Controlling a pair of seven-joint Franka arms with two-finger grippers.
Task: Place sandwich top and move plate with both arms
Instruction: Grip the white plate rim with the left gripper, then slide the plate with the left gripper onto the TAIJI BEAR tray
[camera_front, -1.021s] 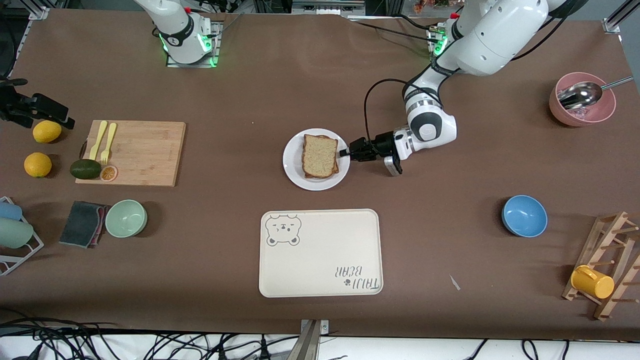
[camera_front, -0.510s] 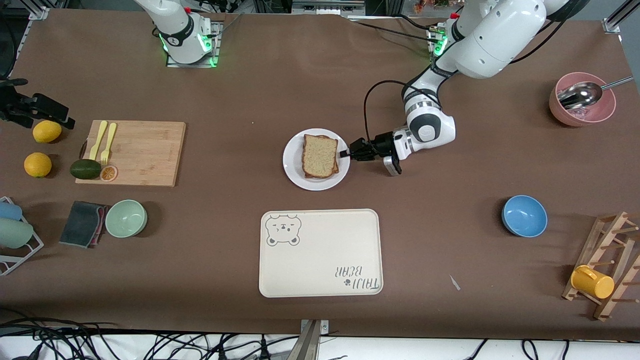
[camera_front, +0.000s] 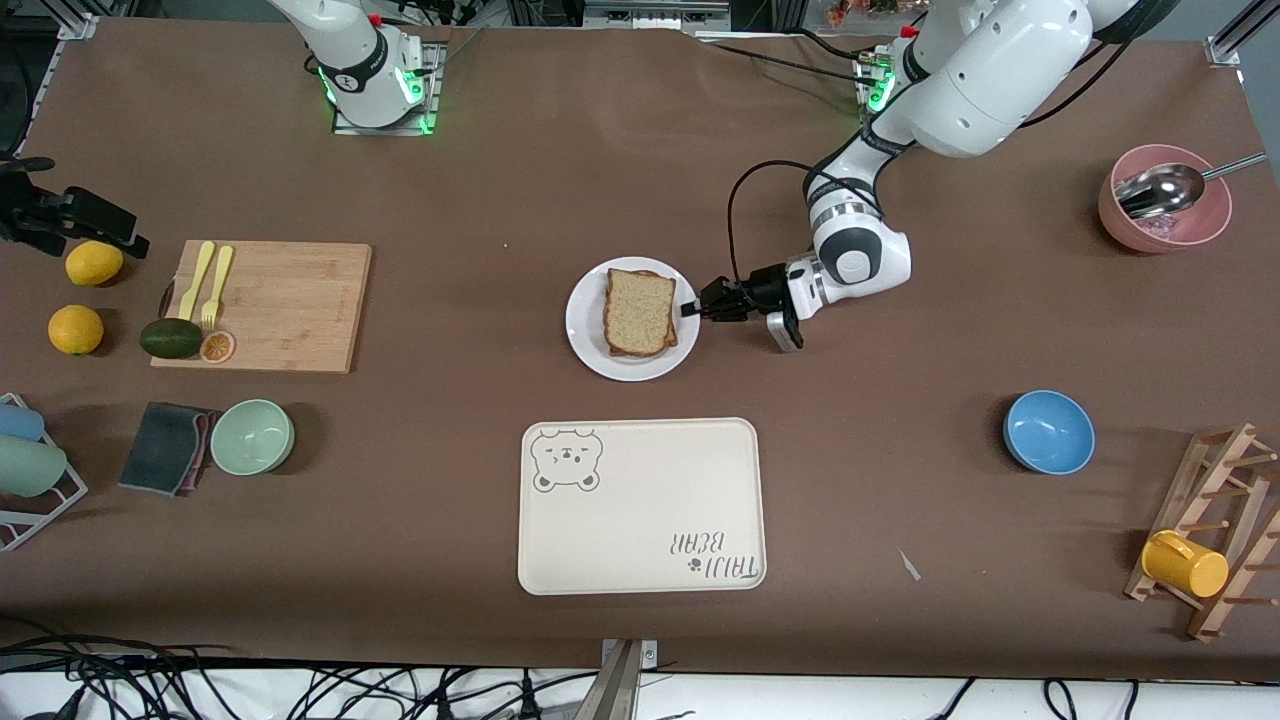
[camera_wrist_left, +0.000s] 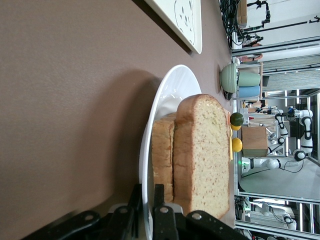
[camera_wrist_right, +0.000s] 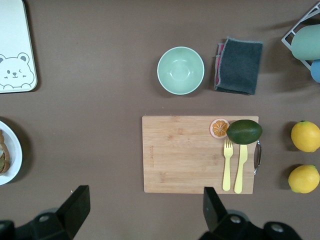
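One thin rim is all my left gripper (camera_front: 690, 308) holds on the plate (camera_front: 590, 345) – it may tip, sliding the bread (camera_front: 638, 312); right gripper (camera_wrist_right: 142, 205) waits wide over the cutting board (camera_wrist_right: 185, 155)

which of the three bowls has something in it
The pink bowl at the left arm's end of the table: a metal ladle rests in it. The blue bowl and the pale green bowl hold nothing.

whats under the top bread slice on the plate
Under the sandwich top lies a second bread slice, on the white plate. Any filling between them is covered.
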